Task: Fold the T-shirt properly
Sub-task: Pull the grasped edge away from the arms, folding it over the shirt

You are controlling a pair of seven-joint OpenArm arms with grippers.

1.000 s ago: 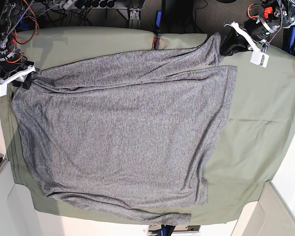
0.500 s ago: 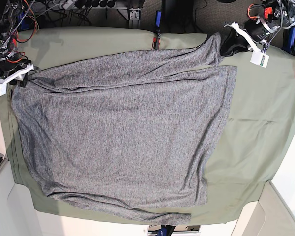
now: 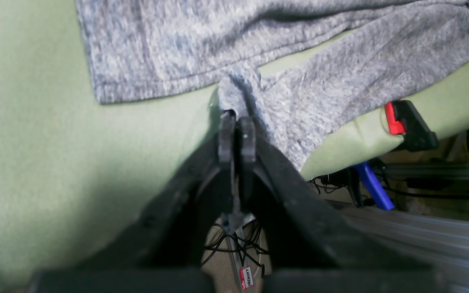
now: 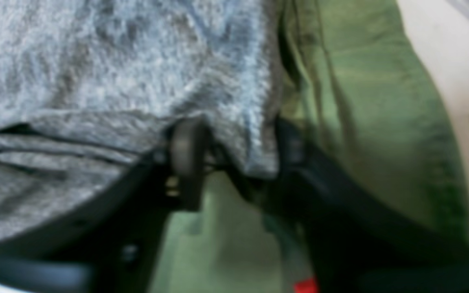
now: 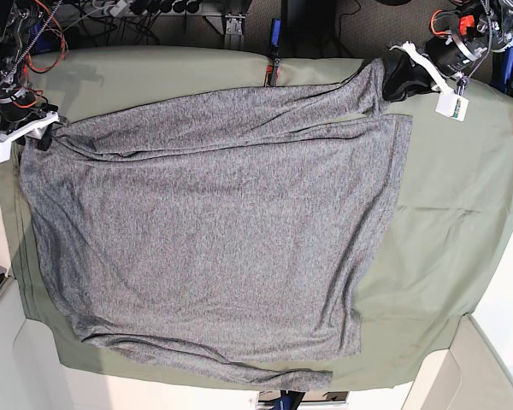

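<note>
Black left pincer [image 3: 237,118], angled inward, tight on T-shirt [image 5: 205,231] fabric; right pincer [image 4: 238,130] part-open astride its edge.

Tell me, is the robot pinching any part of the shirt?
Yes, the left gripper pinches the T-shirt near one sleeve's end. The right gripper's jaws stand apart around a bunched edge, not clearly gripping.

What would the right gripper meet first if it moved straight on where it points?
Likely the edge of the grey T-shirt, bunched between the right gripper's fingertips; how deep it lies is unclear.
</note>
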